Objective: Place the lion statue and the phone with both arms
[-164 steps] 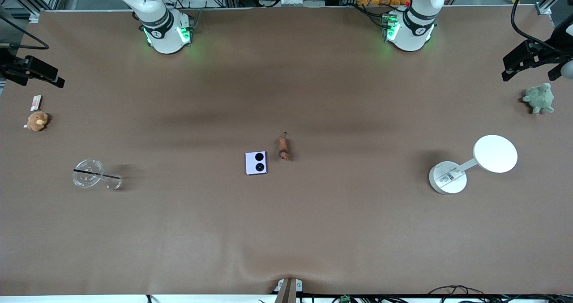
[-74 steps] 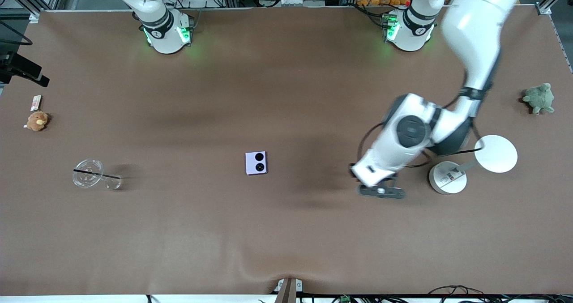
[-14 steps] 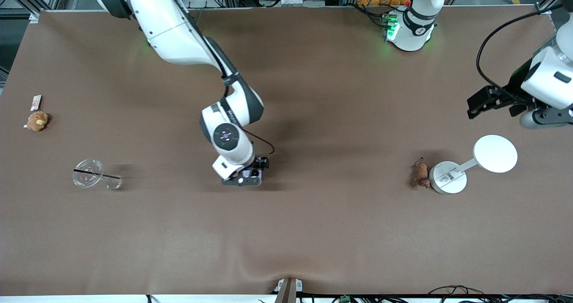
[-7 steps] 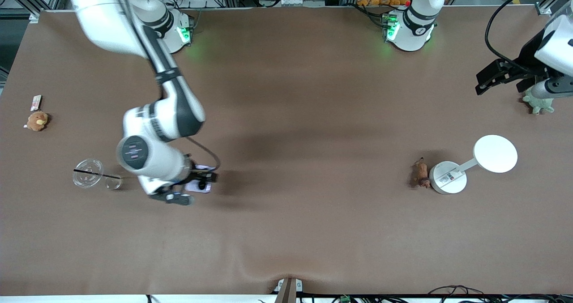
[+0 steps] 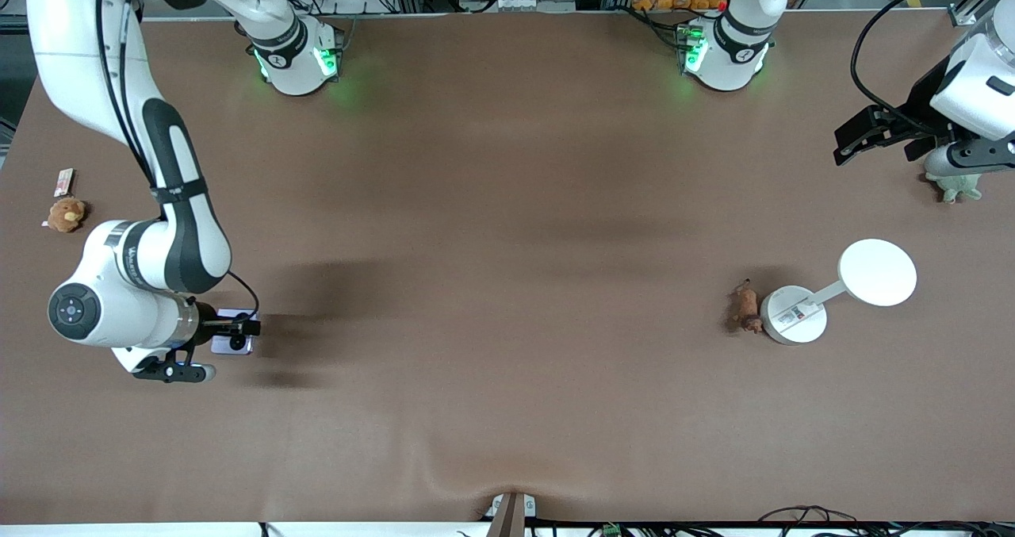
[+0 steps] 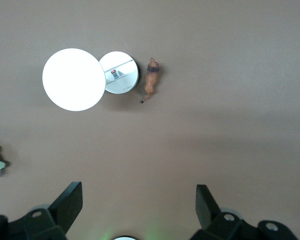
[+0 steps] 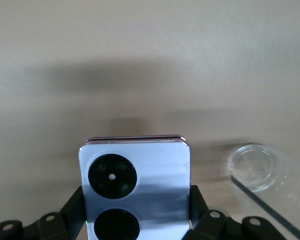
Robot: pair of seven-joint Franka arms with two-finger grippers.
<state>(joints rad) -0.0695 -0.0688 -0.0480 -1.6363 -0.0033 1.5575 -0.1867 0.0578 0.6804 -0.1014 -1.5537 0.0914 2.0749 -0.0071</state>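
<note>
My right gripper is shut on the pale-lavender phone and holds it above the table near the right arm's end. In the right wrist view the phone sits between the fingers, its two black circles facing the camera. The orange-brown lion statue lies on the table touching or almost touching the round white base. It also shows in the left wrist view. My left gripper is open and empty, raised near the left arm's end of the table; its own view shows bare table between the fingers.
A clear cup with a black straw lies on the table close beside the held phone; my right arm hides it in the front view. A white stand with a round disc rises from the base. A green plush turtle and a brown plush toy sit at the table's ends.
My right arm took hold of the phone and has carried it toward the right arm's end, over the cup's area. The left gripper has shifted slightly and stays raised. The lion has moved from the table's middle to beside the white base.
</note>
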